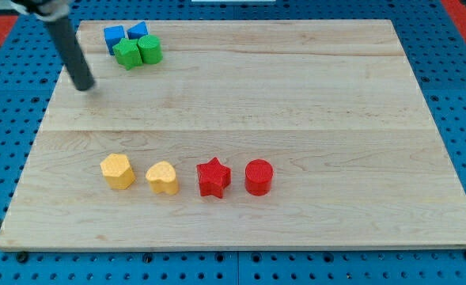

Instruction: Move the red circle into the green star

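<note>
The red circle stands near the view's bottom, right of centre, just right of a red star. The green star sits in a tight cluster at the view's top left, touching a green cylinder-like block. My tip is at the view's left, below and left of that cluster, apart from it and far from the red circle. The rod slants up to the view's top left.
Two blue blocks sit behind the green ones. A yellow hexagon-like block and a yellow heart stand left of the red star. The wooden board lies on a blue pegboard table.
</note>
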Tool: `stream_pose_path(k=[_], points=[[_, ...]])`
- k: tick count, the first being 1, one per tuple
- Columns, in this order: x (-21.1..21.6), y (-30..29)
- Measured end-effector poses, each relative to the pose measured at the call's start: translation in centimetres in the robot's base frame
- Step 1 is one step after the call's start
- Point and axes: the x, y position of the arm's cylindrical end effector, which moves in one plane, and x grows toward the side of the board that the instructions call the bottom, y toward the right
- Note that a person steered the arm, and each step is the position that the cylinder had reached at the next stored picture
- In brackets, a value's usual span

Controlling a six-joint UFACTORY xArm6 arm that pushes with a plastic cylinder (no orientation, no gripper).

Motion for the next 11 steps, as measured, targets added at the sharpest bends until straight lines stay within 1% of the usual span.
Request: stream_pose_path(k=[1,2,3,4,5,6,7,8,9,10,11], points=[[0.0,13.2],[0.7,20.4],[2.0,22.2],[3.1,29.4],[8.2,34.5],[14.0,34.6],[17.9,33.9],[20.3,28.9],[19.7,22.9],[16.9,20.9],[15.5,18.0]])
